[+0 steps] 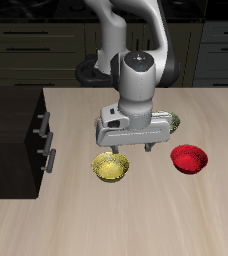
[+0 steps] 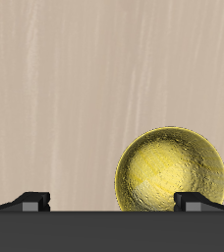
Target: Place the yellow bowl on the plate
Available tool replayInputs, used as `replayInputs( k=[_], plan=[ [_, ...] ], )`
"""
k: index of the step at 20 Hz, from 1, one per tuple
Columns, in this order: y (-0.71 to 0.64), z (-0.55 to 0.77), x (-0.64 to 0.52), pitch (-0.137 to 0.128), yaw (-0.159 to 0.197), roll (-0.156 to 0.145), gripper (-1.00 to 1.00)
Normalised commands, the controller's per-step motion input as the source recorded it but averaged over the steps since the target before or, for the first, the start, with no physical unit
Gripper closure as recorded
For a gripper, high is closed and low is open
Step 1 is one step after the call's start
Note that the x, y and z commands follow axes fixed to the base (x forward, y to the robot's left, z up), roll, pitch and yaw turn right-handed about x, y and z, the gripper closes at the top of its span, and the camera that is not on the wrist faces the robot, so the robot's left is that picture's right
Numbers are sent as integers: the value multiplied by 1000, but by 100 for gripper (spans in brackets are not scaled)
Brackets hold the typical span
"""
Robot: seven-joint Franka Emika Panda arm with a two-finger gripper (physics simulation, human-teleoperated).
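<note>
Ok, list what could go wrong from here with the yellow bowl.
1. The gripper hangs open above the table, with only one finger over the yellow bowl; in the wrist view the bowl sits off to one side, and closing now, still above it, would likely miss the rim.
2. The red bowl lies close by; a sideways correction could knock it.
3. The plate is not visible, probably hidden by the arm.

olive-green bowl (image 1: 174, 122) mostly behind the arm, yellow bowl (image 2: 171, 169) rim cut by gripper body — jaws' gap unclear
</note>
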Motion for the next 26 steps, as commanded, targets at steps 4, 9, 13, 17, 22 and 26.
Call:
replayInputs(
  k=[4, 9, 13, 17, 22, 26],
  plan=[
    [77, -116, -6, 5, 3, 9, -100],
    [29, -173, -31, 24, -6, 5, -100],
    [-6, -137, -44, 42, -37, 3, -100],
    [-78, -166, 9, 99, 17, -59, -100],
    [-133, 45, -42, -20, -3, -23, -100],
    [-82, 12, -20, -9, -4, -9, -100]
  ],
)
